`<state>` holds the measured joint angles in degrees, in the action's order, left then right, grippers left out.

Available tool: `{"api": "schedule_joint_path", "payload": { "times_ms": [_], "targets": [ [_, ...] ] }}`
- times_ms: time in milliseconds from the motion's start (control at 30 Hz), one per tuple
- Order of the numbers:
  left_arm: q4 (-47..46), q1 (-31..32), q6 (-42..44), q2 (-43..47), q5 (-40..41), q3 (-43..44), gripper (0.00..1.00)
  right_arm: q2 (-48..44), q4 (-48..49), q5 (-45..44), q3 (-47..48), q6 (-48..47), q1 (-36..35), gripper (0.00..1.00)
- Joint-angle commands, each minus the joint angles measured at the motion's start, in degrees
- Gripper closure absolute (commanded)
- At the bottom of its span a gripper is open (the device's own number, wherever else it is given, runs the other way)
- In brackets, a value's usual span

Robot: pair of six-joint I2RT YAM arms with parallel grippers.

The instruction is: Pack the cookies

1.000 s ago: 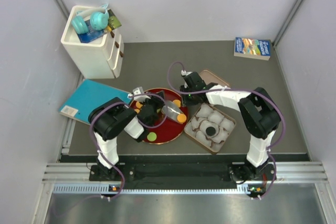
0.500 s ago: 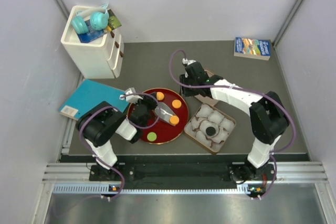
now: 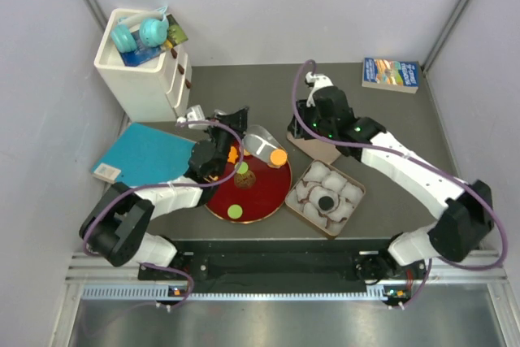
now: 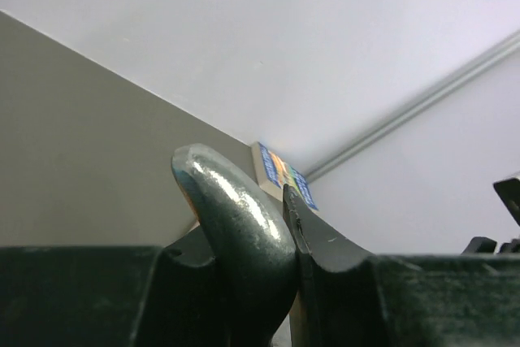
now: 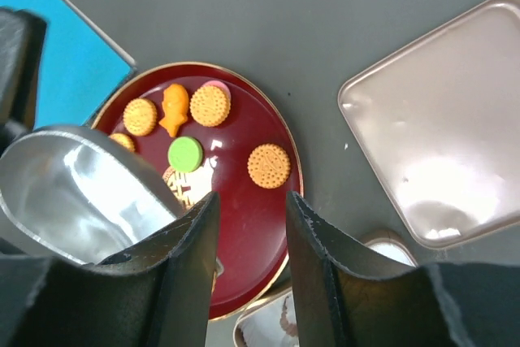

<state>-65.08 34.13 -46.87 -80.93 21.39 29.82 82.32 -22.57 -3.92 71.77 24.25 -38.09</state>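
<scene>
At lower centre-right, the tin [image 3: 346,214] holds one black cookie [image 3: 326,201]. Other cookies [image 3: 234,211] lie on the red plate [image 3: 264,193] to its left. Above, the left gripper [image 3: 231,150] is clamped on a scoop [image 3: 258,142] carrying an orange cookie [image 3: 278,156]. Best kept level, I judge, until over a paper cup [image 3: 313,191]. Farther up, the right gripper [image 5: 250,201] stands apart, empty.

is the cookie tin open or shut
Open: the tin shows its white paper cups, and its lid lies apart on the table.
</scene>
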Motion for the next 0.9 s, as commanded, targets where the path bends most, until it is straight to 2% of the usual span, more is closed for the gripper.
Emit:
{"api": "schedule_joint_path", "payload": {
  "times_ms": [0, 267, 500, 867],
  "targets": [
    [8.5, 1.9, 1.0, 1.3, -6.8, 7.1, 1.0, -7.2, -1.7, -2.1, -3.5, 0.5, -0.4, 0.62],
    [10.7, 8.2, 5.5, -7.2, -6.7, 14.7, 1.0, -21.3, -6.1, -5.8, -11.2, 0.5, -0.3, 0.62],
    [7.7, 9.8, 5.0, -16.9, -6.9, 22.3, 1.0, -30.8, -12.9, -8.7, -11.1, 0.5, -0.4, 0.62],
    [5.1, 12.6, 7.1, -29.4, -8.6, 33.9, 1.0, -36.1, -16.5, -10.2, -12.9, 1.1, -0.3, 0.62]
  ]
}}
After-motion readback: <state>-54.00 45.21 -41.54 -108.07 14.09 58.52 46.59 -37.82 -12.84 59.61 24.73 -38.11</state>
